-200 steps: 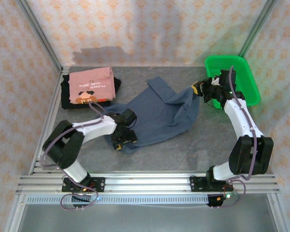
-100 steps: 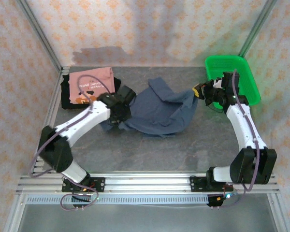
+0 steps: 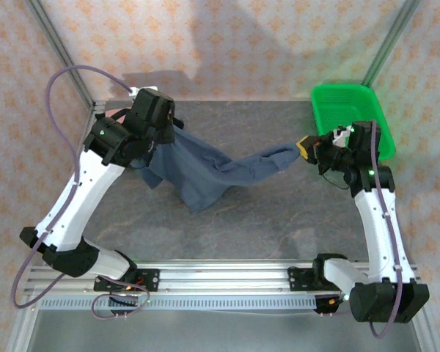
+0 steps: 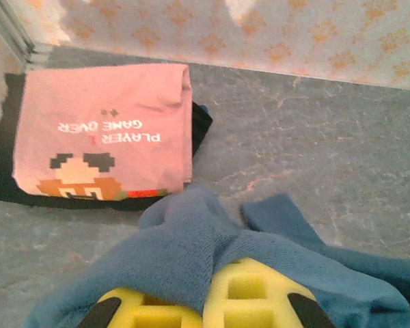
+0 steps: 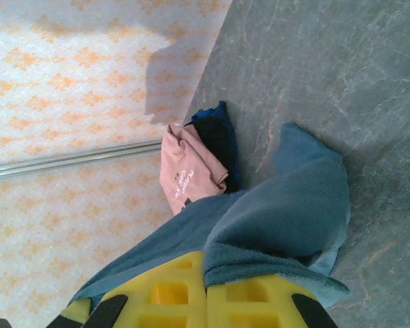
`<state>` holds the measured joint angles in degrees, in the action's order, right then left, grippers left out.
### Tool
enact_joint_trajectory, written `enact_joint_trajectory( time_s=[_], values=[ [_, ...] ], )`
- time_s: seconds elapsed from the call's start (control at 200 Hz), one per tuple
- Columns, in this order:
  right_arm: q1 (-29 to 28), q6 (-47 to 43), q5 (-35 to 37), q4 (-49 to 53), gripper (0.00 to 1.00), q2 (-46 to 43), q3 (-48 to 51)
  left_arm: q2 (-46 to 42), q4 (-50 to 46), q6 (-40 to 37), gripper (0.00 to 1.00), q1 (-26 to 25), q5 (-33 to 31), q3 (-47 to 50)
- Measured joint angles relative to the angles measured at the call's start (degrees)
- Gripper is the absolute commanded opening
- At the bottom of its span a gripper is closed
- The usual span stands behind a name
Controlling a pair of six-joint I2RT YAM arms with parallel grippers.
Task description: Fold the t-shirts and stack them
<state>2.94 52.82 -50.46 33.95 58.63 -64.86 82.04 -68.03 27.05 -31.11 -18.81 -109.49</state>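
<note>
A lab test cell: aluminium-profile rails (image 3: pixel 227 277) along the frame's bottom, patterned backdrop panels (image 3: pixel 227 44) across the top, grey tabletop (image 3: pixel 279 213) between.

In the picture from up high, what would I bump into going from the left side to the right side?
left gripper, pinching one end of the shirt → blue shirt, stretched between both arms → right gripper, pinching the other end → green basket

The left arm (image 3: pixel 81 198) rises from its base and reaches high toward the far left corner. The left claw (image 3: pixel 158 138) is raised there and clamped on one end of the slate-blue t-shirt (image 3: pixel 205 172). The right arm (image 3: pixel 378 220) stands tall with its wrist turned leftward, and the right claw (image 3: pixel 306 145) has its yellow pads (image 5: pixel 184 314) pinched on the shirt's other end.
</note>
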Motion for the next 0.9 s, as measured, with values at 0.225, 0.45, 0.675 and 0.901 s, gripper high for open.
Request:
enact_joint_trajectory(
  time_s=[0.225, 0.45, 0.675, 0.901],
  values=[
    [-0.5, 0.5, -1.7, 2.4, 0.0, -5.8, 0.0, -3.1, -0.7, -3.3, 0.0, 0.0, -2.2, -3.8],
    [-0.5, 0.7, -3.3, 3.7, 0.0, -9.0, 0.0, -6.1, 0.1, -6.1, 0.0, 0.0, -2.9, -4.0],
    [-0.5, 0.4, -4.7, 5.6, 0.0, -8.4, -0.4, -4.4, 2.5, -8.1, 0.0, 0.0, -2.8, -5.0],
    [-0.7, -1.0, -5.3, 11.0, 0.0, -12.8, -0.1, -10.0, 2.3, -6.7, 0.0, 0.0, -2.6, 2.6]
  ],
)
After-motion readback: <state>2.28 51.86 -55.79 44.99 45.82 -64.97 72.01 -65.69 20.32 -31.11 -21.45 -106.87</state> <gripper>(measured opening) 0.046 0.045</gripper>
